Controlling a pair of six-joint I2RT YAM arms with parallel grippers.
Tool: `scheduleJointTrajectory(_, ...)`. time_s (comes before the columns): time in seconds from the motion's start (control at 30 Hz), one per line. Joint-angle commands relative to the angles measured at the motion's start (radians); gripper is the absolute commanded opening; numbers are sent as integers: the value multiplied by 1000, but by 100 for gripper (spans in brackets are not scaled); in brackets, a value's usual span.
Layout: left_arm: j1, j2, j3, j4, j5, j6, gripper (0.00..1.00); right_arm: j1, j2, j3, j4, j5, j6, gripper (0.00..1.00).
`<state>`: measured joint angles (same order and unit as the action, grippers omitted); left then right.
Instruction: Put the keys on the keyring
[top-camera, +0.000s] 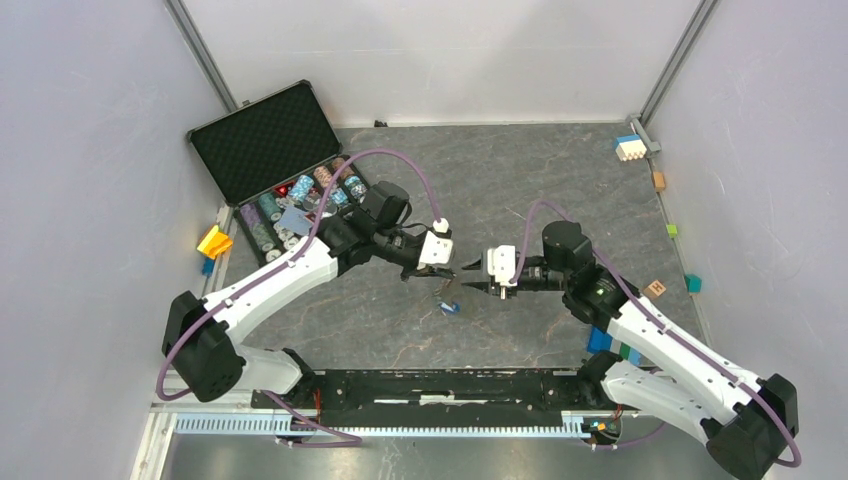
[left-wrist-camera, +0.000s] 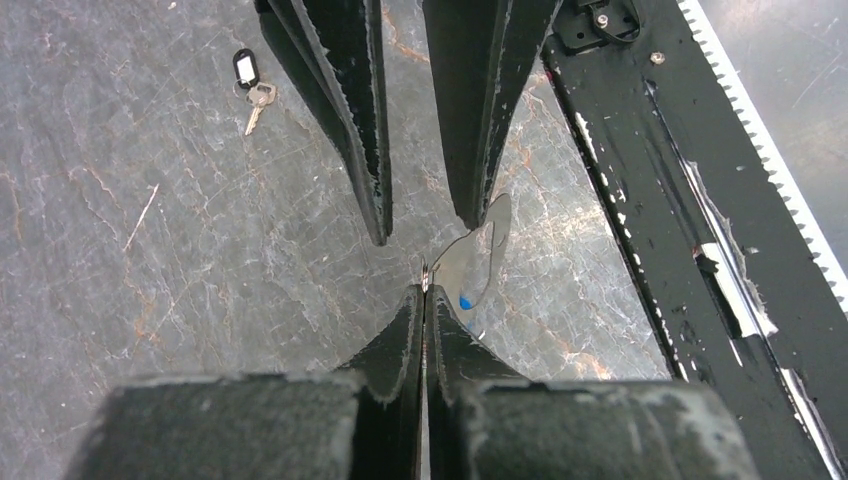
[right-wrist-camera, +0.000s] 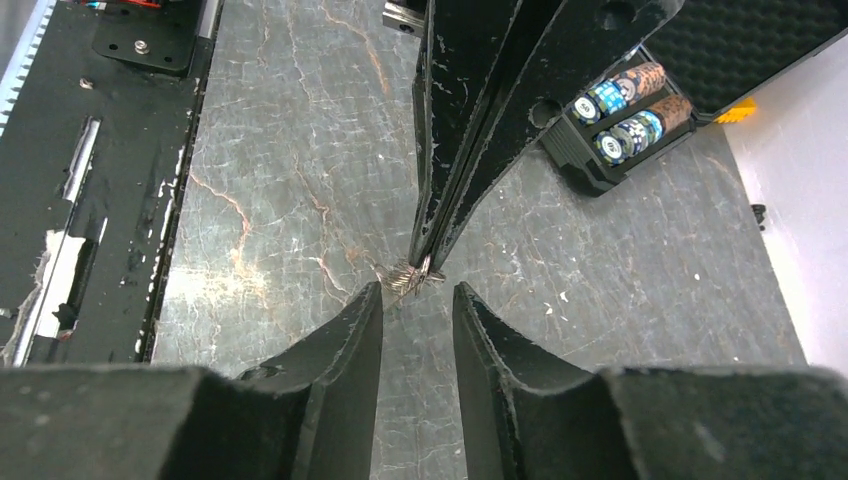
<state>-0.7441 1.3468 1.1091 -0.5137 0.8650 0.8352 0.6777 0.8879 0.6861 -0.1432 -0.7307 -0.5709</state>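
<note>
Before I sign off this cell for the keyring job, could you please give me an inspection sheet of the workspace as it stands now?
Surface: dark marbled table, scratched.
Job's things: keyring held off the table by its chain-like stretch; blue-tagged key seems to hang from it; black-tagged key lies flat, apart; green-tagged key not seen.
Clutter: open chip case at far left; toy blocks along the edges.
Grippers: left gripper jaws shut on the keyring; right gripper jaws open, facing it, holding nothing.
Cables: purple cable loops over each arm, clear of the jaws.
Surroundings: white walls; black base rail at the near edge.
</note>
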Motion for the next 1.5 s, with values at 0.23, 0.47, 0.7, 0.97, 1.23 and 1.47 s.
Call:
scheduleJointTrajectory(0.23, -12, -54, -30, 157, -4, -154, 2, -11, 48, 21, 65, 6, 65, 29)
scheduleJointTrajectory(0.47, -17, -52, -35, 158, -6, -155, 2, -12, 59, 19, 81, 11, 78, 19)
scheduleJointTrajectory(0.7, -20, -49, -38, 158, -10, -150, 2, -13, 61, 12, 87, 16, 77, 1)
scheduleJointTrajectory(0.97, -20, -76, -67, 160, -38, -108, 18, -19, 26, -19, 101, 39, 53, 0)
scheduleJointTrajectory(1.23, -19, -101, -110, 194, -65, -68, 44, -35, 17, -31, 117, -3, 61, 0)
scheduleJointTrajectory(1.47, -18, -97, -179, 337, -58, -130, 45, -53, 27, -30, 136, -26, 106, 0)
